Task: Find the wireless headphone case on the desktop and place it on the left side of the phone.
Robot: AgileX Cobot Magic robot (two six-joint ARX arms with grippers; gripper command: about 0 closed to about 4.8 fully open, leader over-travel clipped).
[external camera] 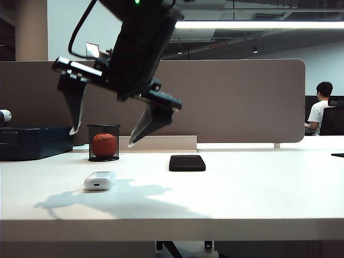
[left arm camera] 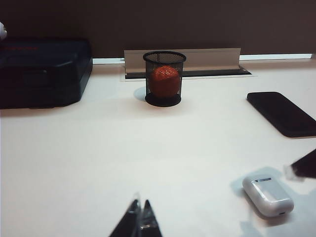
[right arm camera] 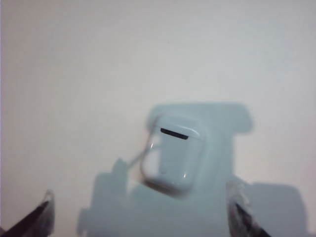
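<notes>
Right claw (external camera: 105, 131) hangs upper left of ext. view, jaws spread wide, nothing gripped; black wedge fingers w/ pale tips, apart from the counter (external camera: 242, 193). Below it, lower left, lies the wireless headphone case (external camera: 100, 180): glossy white rounded pebble, dark slot on its edge, resting on the matte white counter inside the claw's shadow. Phone (external camera: 187, 163), flat black slab w/ rounded corners, sits right of the case, apart. Orange ball (external camera: 104, 144) in a black mesh cup (external camera: 104, 157) behind. Dark blue box (external camera: 33, 142) far left. Left claw (left arm camera: 139, 218), bottom of left wrist view, tips pressed together, clenched on nothing.
</notes>
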